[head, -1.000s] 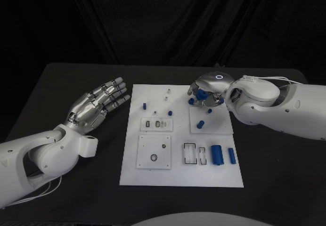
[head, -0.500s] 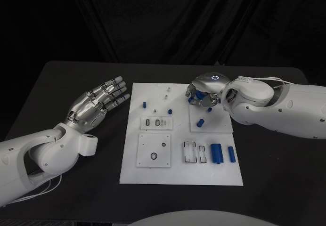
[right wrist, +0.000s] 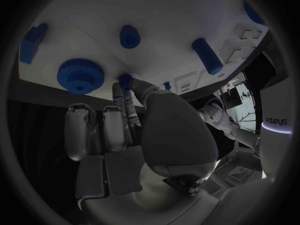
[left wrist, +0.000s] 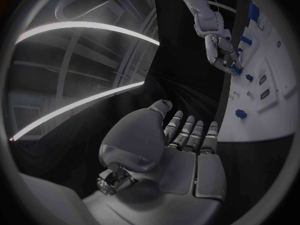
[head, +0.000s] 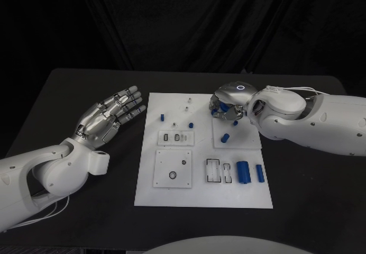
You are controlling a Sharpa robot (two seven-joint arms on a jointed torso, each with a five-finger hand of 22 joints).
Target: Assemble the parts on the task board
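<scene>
Under the right hand (head: 229, 106), at the far end of the task board (head: 200, 196), sits a blue gear (right wrist: 80, 75), just ahead of the fingertips (right wrist: 124, 87), one of which touches a small blue peg (right wrist: 125, 79) beside it. Whether anything is firmly gripped, I cannot tell; the thumb and a fingertip pinch the peg from both sides. The risk, I'd judge: a fingertip nudges the peg sideways or catches the gear's teeth, and a part skids off its seat. From the head camera the palm hides that contact; the right wrist camera shows it. Left hand (head: 107, 117) waits well clear, flat, fingers spread, holding nothing.
</scene>
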